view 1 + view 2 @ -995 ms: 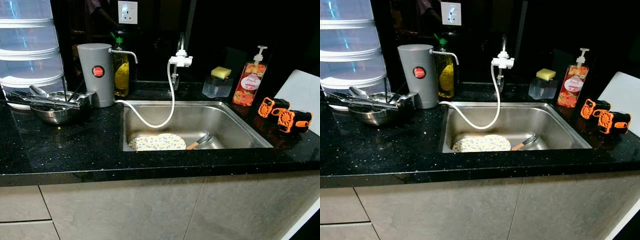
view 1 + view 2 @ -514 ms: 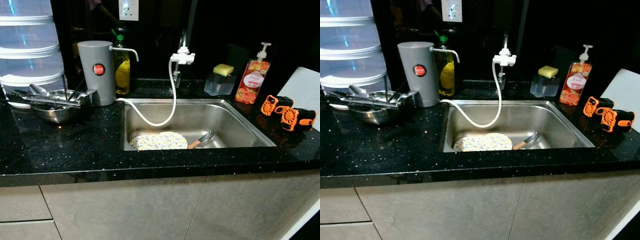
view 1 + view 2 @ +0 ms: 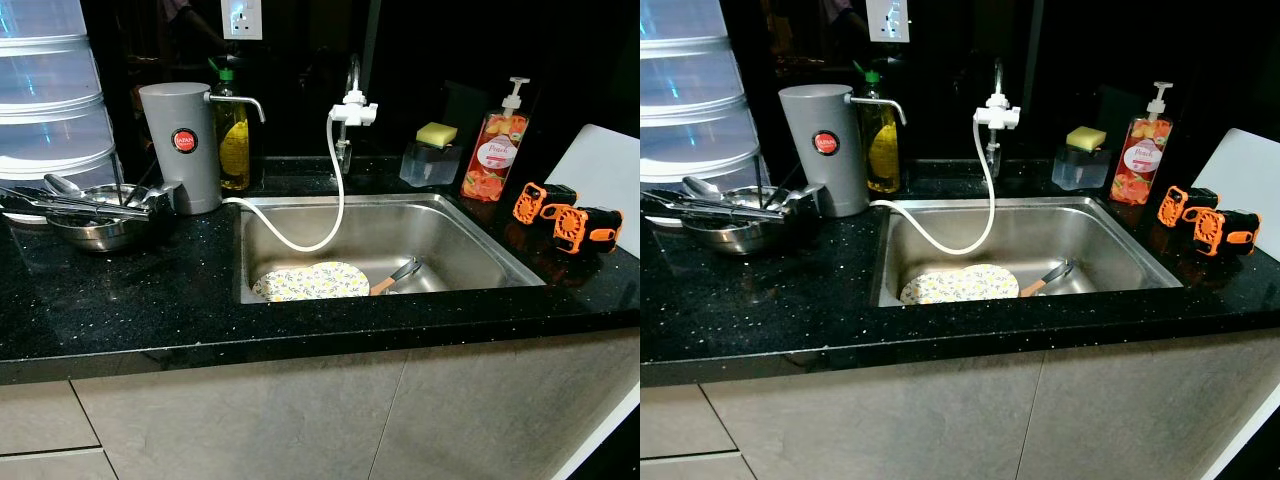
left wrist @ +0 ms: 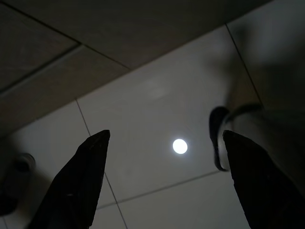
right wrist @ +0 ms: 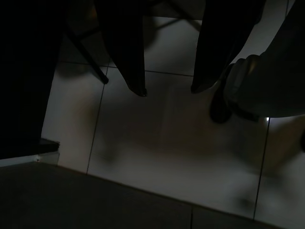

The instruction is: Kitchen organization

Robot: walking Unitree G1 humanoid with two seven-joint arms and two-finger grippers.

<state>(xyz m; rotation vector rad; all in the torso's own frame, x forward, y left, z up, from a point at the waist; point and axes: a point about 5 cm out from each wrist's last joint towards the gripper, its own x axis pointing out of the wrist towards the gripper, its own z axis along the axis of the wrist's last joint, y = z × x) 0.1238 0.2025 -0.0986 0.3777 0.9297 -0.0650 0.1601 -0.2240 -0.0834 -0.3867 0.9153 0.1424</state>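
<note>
A yellow-patterned plate [image 3: 310,282] lies flat in the steel sink [image 3: 480,240], beside a utensil [image 3: 397,274] with a wooden handle. On the black counter to the left, a steel bowl [image 3: 95,215] holds tongs and spoons. Both arms hang idle. In the left wrist view, my left gripper [image 4: 165,135] is open over pale floor tiles. My right gripper [image 5: 169,91] is also open, above a dim tiled floor.
A grey water dispenser [image 3: 180,150] feeds a white hose to the tap [image 3: 350,112]. Behind stand a yellow soap bottle [image 3: 233,145], a sponge holder [image 3: 432,160] and a pump bottle [image 3: 490,155]. Orange-black gadgets [image 3: 565,215] and a white board [image 3: 600,170] lie right; clear stacked containers [image 3: 50,100] stand left.
The head camera has shifted a little, so the whole counter sits slightly left and tilted. Nothing on the counter or in the sink has moved.
</note>
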